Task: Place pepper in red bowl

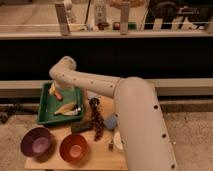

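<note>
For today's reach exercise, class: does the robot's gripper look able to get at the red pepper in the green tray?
Probably yes. The gripper hangs open over the green tray, close beside the pepper. Nothing seems to cover the pepper; the pale yellow item lies apart, nearer the tray's front.

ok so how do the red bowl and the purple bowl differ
The red bowl is orange-red with a paler bottom; the purple bowl is purple. The red bowl sits nearer the table's middle; the purple bowl is at its corner. Both are round, upright and empty. The gripper hangs over the green tray.
</note>
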`<state>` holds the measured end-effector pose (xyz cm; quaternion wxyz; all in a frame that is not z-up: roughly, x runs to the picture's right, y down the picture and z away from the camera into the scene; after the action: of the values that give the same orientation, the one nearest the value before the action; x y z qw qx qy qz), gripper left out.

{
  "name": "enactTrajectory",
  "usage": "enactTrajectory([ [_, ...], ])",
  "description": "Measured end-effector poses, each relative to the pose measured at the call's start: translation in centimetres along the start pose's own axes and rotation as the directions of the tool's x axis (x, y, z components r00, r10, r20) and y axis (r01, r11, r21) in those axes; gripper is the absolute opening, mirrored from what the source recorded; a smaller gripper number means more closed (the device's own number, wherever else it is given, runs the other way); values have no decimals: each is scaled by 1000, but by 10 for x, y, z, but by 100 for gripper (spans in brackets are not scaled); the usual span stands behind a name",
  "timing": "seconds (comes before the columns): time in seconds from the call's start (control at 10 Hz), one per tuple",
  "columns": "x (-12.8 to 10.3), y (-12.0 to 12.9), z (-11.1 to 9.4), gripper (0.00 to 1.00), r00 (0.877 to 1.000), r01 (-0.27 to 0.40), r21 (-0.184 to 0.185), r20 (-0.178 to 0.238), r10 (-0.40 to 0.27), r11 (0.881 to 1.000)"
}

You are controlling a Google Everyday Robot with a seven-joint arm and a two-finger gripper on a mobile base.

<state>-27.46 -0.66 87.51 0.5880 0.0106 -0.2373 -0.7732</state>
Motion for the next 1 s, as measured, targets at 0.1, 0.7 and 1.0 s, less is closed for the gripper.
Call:
enactTrajectory([
  [0.1,4,-12,5,80,1000,24,2,2,-24,1000],
  [0.7,18,-31,23,80,996,92,-1,19,-92,996],
  [1.0,17,-30,23,80,996,92,-2,20,-92,996],
])
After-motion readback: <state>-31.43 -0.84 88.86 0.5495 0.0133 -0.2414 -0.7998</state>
